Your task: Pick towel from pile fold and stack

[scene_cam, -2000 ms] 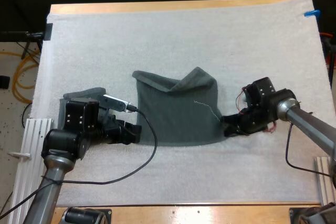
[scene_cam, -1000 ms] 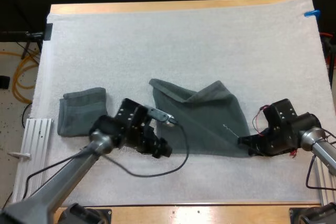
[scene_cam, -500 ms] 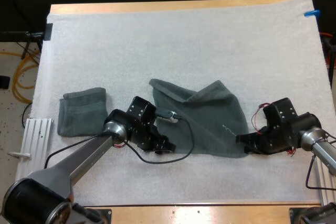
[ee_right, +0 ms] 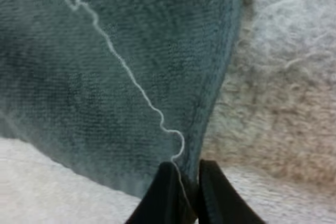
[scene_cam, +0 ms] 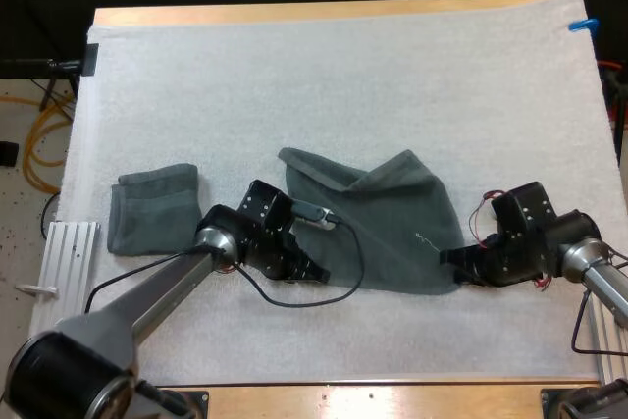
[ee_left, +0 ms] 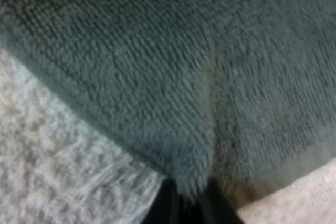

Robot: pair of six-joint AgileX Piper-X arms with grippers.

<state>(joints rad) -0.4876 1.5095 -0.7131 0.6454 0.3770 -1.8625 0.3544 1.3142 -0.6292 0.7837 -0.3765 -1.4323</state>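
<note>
Towel (scene_cam: 388, 228) spread; left end effector (scene_cam: 314, 273), right end effector (scene_cam: 447, 261) each pinching corner.

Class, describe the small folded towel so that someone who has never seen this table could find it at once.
Start with the white mat that covers the wooden table. Near the mat's left edge, as the high view shows it, lies the folded towel, dark grey-green. Unlike the larger towel of the same colour, spread loosely mid-mat, it is a small, compact rectangle.
</note>
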